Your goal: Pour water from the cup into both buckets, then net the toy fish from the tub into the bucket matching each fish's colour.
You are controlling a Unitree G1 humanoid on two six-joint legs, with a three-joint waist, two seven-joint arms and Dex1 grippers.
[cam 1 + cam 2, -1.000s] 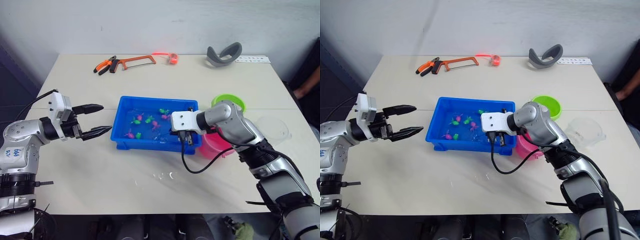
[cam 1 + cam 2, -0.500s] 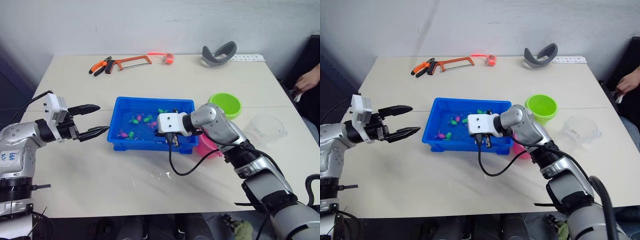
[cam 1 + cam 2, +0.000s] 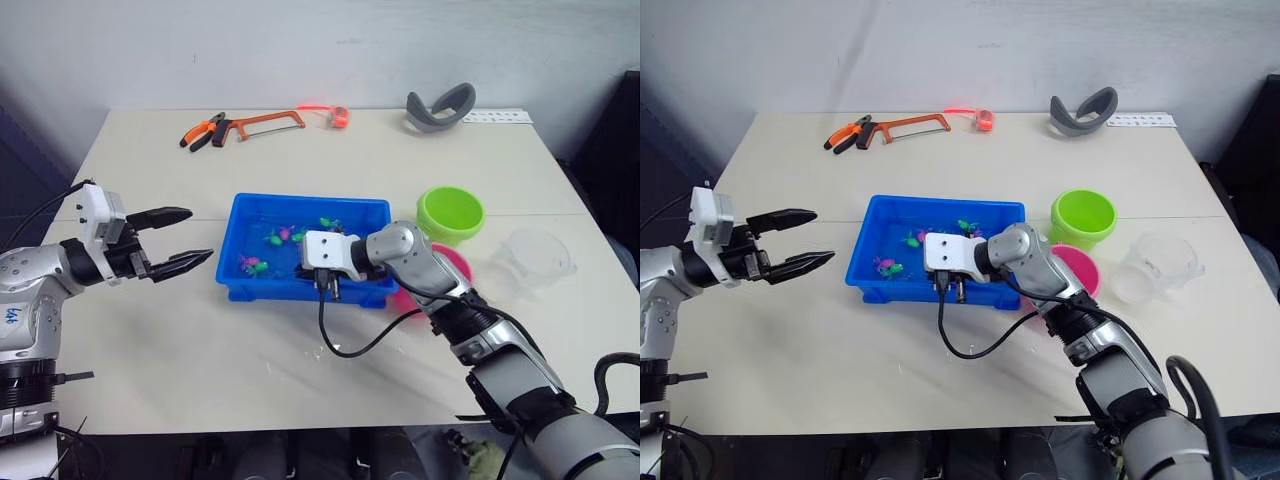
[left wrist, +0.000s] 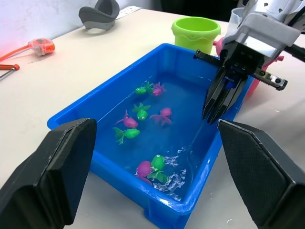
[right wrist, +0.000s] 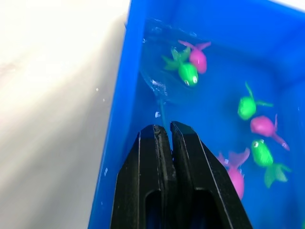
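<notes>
The blue tub point(image 3: 310, 203) sits mid-table, holding water and several green and pink toy fish point(image 4: 128, 128). My right gripper point(image 5: 164, 130) reaches over the tub's near side and is shut on the thin handle of the net point(image 5: 162, 113). The net's hoop lies in the water beside a green and pink fish pair point(image 5: 189, 67) near the tub's near left corner. My left gripper point(image 3: 198, 234) hovers open just left of the tub, holding nothing. To the tub's right stand the lime green bucket point(image 3: 450, 213), the pink bucket point(image 3: 457, 266) partly behind my right arm, and the clear cup point(image 3: 540, 256).
Orange pliers point(image 3: 200, 131), a hacksaw point(image 3: 268, 123), a small red item point(image 3: 337, 115) and a grey curved piece point(image 3: 440, 105) lie along the table's far edge. A black cable point(image 3: 350, 345) loops from my right wrist onto the table in front of the tub.
My right gripper has moved left along the tub's near side with the net. The camera has shifted. A person's hand at the right edge has left the view.
</notes>
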